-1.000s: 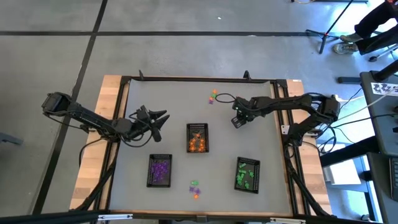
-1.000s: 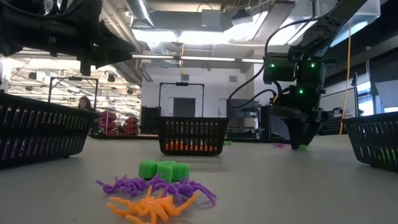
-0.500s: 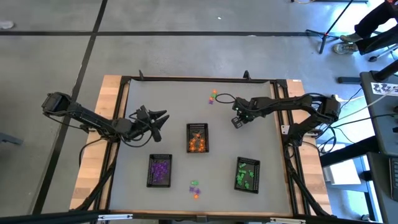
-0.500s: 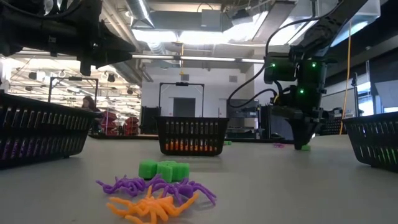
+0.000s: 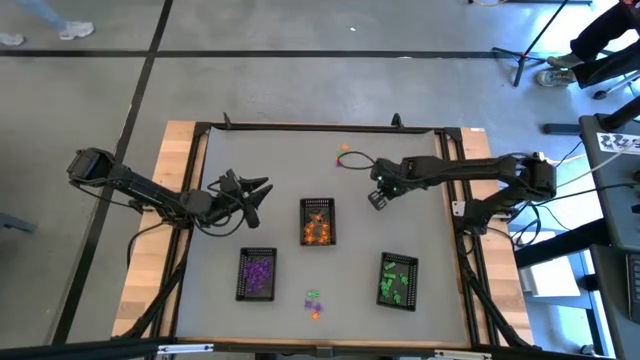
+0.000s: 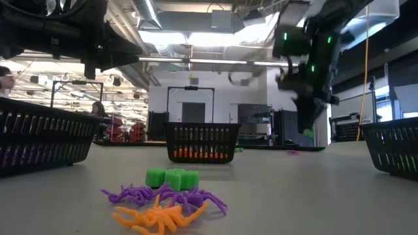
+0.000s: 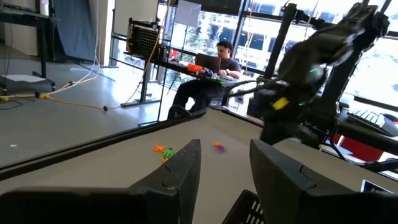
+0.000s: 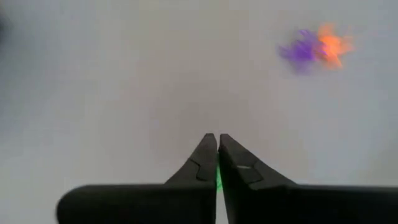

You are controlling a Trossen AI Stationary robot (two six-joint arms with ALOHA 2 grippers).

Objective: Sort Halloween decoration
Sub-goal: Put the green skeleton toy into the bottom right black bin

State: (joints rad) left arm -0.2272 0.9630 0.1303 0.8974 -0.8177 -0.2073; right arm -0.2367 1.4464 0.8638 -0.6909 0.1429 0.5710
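**Ann:** While the left claw (image 5: pixel 262 190) hangs over the table's (image 5: pixel 230 150) left half, fingers (image 7: pixel 180 177) parted and nothing between them, look at the right claw (image 5: pixel 377 197). It's up off the table, between the far edge and the middle tray (image 5: pixel 317 221).

**Ben:** Pinched tight, Ann. From its wrist the two tips meet, and a sliver of green (image 8: pixel 218 178) shows right behind them. From table level a green trinket (image 6: pixel 306 133) sits at the claw's tip, clear of the surface. So it has hold of a green piece.

**Ann:** And the rest of the decorations?

**Ben:** Three groups lie loose. Near the far edge, a purple bit, a green bit and an orange bit (image 8: pixel 333 45) lie together; from above, the orange (image 5: pixel 344 148) shows best. By the right claw, a purple bit and an orange bit lie touching. Near the front edge, between the purple tray and the green tray, sits a small heap: green blocks (image 6: pixel 171 177), purple spiders (image 6: pixel 186 196), an orange spider (image 6: pixel 159 219).

**Ann:** The trays?

**Ben:** Three black mesh ones. Orange pieces fill the middle one, purple pieces the front-left tray (image 5: pixel 257 274), green pieces the front-right tray (image 5: pixel 398 280).

**Ann:** A person (image 7: pixel 208 68) sits at a desk beyond the table, seen past the left claw.
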